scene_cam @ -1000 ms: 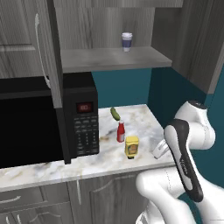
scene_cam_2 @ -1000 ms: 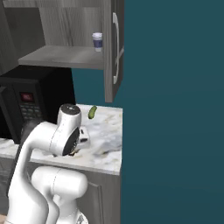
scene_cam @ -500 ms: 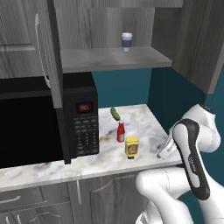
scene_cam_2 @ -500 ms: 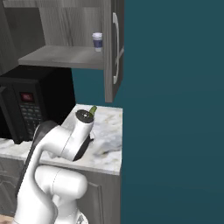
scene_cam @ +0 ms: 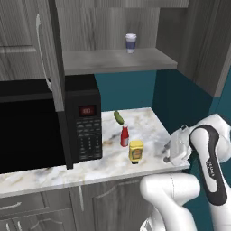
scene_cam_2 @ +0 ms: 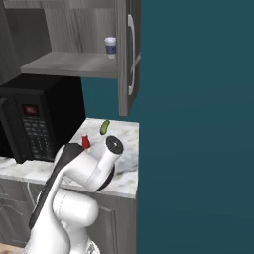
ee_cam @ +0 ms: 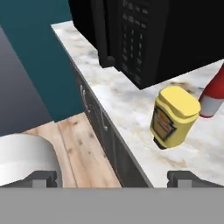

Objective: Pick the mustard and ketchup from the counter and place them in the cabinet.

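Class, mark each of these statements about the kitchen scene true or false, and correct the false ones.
1. The mustard stands on the counter. True.
2. The ketchup is on the cabinet shelf. False: it stands on the counter just behind the mustard.
3. A paper cup sits on the cabinet shelf. True.
4. The gripper holds the mustard. False: it is open, holding nothing.
5. The pickle lies inside the microwave. False: it lies on the counter.
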Tool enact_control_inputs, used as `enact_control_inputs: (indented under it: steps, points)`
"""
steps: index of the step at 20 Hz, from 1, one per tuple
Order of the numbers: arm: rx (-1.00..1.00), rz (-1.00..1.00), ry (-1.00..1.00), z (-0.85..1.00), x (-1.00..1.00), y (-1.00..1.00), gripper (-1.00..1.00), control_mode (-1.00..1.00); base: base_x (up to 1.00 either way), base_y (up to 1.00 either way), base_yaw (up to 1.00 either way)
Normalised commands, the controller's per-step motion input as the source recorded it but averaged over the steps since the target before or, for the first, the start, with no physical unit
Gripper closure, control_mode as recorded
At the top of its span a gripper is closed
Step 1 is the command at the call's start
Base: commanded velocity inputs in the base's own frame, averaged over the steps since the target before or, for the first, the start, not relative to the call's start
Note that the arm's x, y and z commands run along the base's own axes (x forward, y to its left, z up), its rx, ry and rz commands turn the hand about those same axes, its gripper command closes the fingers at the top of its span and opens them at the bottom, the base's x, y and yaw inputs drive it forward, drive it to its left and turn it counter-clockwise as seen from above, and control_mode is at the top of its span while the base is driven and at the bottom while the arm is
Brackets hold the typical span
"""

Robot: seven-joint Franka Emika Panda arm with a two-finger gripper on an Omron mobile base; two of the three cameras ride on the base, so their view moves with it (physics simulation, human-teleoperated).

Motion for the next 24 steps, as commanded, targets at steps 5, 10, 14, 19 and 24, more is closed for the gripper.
enact_control_inputs:
  steps: [5,10,14,19,24]
  points:
    - [0.21,0.19,-0.13,-0.21,0.04,0.01,-1.00,-1.00,0.00,0.00,0.00]
    - [0.20,0.18,-0.11,-0.18,0.05,0.04,-1.00,-1.00,0.00,0.00,0.00]
    - [0.19,0.15,-0.08,-0.09,0.13,0.03,-1.00,-1.00,0.00,0.00,0.00]
    - [0.08,0.05,-0.07,-0.01,0.00,0.00,-1.00,-1.00,0.00,0.00,0.00]
    - [0.03,0.00,-0.01,0.00,0.09,0.00,-1.00,-1.00,0.00,0.00,0.00]
